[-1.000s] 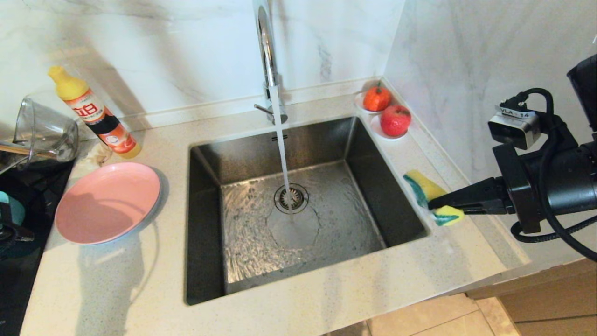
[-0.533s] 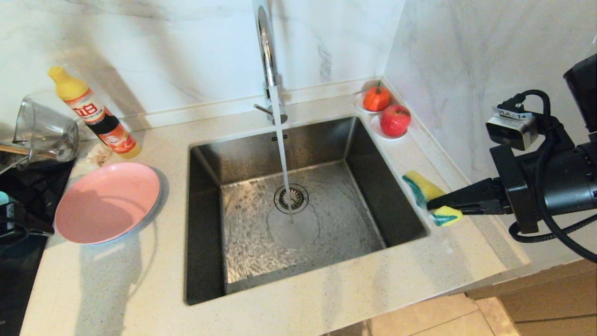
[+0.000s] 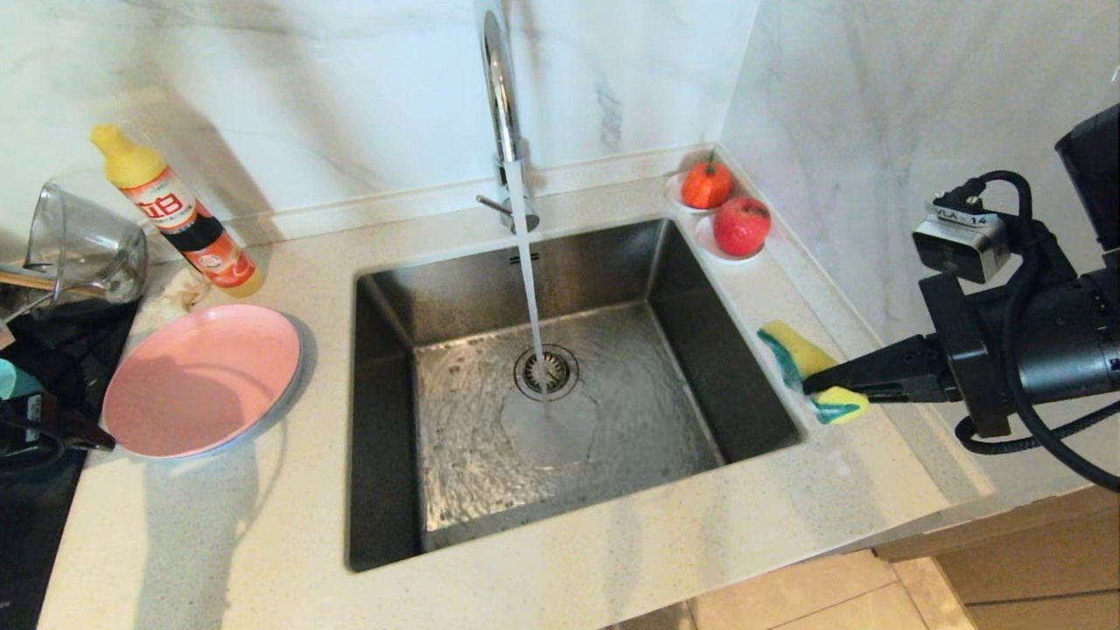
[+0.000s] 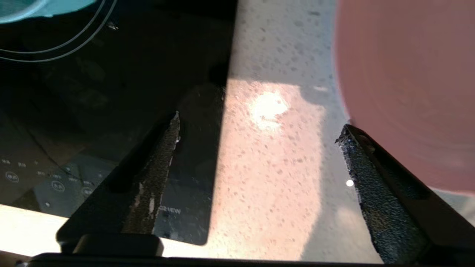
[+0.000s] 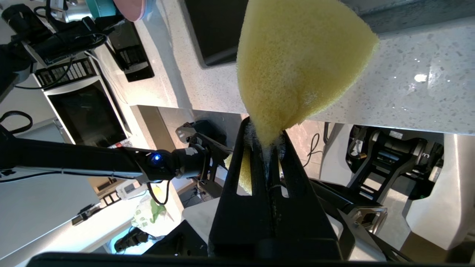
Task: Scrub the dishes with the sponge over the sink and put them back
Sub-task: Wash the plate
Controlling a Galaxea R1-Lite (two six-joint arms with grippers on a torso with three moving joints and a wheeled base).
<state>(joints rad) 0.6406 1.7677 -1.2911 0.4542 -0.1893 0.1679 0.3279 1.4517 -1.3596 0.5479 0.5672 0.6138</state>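
A pale speckled stone countertop (image 3: 219,542) runs in front of a white marble wall, with a square steel sink (image 3: 560,385) sunk into its middle. Nearest the robot is bare counter. Further in, at the left edge, the left gripper (image 4: 259,155) hangs low over the seam between a black cooktop (image 3: 35,507) and the counter, its two fingers spread wide with nothing between them; one fingertip sits just beside the rim of the pink plate (image 3: 203,378). That plate lies flat on the counter left of the sink, seemingly on a second plate whose grey-blue rim shows beneath. A sliver of the teal bowl (image 3: 16,381) shows at the far left. Across the basin, the right gripper (image 3: 809,383) is clamped shut on the yellow and green sponge (image 3: 801,359), holding it well above the sink's right rim. Water runs from the tall faucet (image 3: 500,96) onto the drain strainer (image 3: 546,371). Farther back stand a glass jug (image 3: 83,241), a tilted dish soap bottle (image 3: 175,214) and two red fruits (image 3: 726,208) in the far corner. The step in hand looks like reaching for the pink plate; next, the open fingers should straddle its rim, close, and carry it over the sink to meet the sponge.
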